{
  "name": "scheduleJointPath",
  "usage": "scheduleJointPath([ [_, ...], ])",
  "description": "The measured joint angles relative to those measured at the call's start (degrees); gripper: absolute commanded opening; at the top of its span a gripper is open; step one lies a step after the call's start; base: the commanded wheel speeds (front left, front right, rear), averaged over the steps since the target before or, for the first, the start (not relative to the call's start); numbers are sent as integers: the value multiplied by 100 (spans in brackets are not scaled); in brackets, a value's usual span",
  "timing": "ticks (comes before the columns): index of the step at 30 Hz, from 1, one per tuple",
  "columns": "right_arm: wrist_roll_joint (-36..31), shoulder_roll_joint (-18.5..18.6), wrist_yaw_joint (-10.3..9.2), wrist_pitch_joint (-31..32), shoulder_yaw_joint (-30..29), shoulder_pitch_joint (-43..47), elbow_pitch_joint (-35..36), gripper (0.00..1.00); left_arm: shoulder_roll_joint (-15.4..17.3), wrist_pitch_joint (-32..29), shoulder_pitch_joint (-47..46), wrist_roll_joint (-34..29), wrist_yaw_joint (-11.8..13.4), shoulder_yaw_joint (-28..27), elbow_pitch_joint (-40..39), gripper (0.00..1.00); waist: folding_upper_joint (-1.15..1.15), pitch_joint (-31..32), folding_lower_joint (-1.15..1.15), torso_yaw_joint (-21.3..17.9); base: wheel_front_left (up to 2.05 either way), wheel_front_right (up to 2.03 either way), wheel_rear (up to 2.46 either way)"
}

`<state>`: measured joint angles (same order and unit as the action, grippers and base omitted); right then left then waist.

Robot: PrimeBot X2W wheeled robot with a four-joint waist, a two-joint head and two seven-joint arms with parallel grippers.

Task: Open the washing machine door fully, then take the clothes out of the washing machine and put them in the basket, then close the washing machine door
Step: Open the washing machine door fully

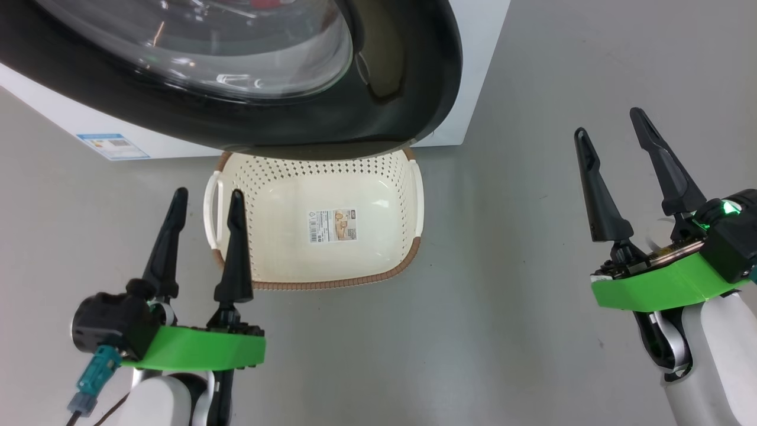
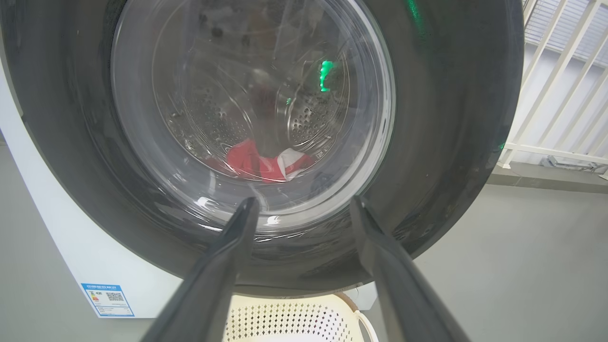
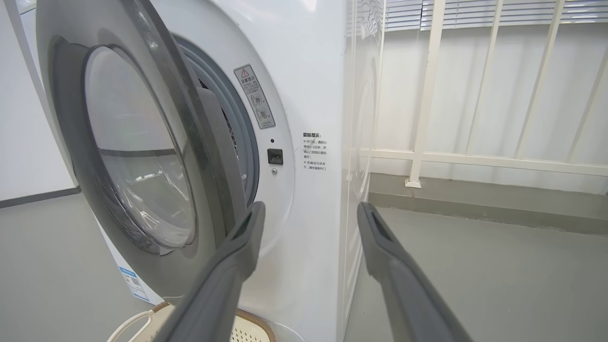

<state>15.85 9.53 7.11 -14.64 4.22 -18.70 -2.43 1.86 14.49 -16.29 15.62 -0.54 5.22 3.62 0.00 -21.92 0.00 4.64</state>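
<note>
While the washing machine door (image 1: pixel 295 127) stands ajar over the basket (image 1: pixel 378 248) and the clothes (image 2: pixel 266 164) lie inside the drum (image 2: pixel 213 118), the left claw (image 1: pixel 208 193) and the right claw (image 1: pixel 608 121) are released, both empty.

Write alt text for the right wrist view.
The washing machine door stands partly open, swung out from the white washing machine. The right gripper, fingers spread and empty, points at the machine front beside the door's edge. The basket peeks in at the bottom; a white railing stands above grey floor on the right.
</note>
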Motion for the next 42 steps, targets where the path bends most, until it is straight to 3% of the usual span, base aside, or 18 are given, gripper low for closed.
scheduleJointPath([
  [9,-8,-13,0,0,2,140,-36,100,0,0,23,-26,-11,5,32,100,0,96,0,15,0,0,0],
  [12,25,-14,0,0,52,207,-138,0,1,0,78,-26,-53,13,49,100,0,146,0,30,0,0,0],
  [19,335,-13,0,0,204,181,-352,0,1,0,130,-26,-53,51,56,100,0,168,0,56,0,0,0],
  [27,1482,-7,0,0,422,-415,-828,0,1,0,129,-26,-52,67,57,100,0,125,0,82,0,0,0],
  [34,3051,243,0,42,1014,-1390,-1418,0,1,-1,124,-27,-52,80,56,100,0,57,0,123,0,0,0],
  [42,5044,485,0,1053,1615,-2638,-1944,0,1,0,114,-42,-51,81,49,100,0,-57,0,176,0,0,0],
])
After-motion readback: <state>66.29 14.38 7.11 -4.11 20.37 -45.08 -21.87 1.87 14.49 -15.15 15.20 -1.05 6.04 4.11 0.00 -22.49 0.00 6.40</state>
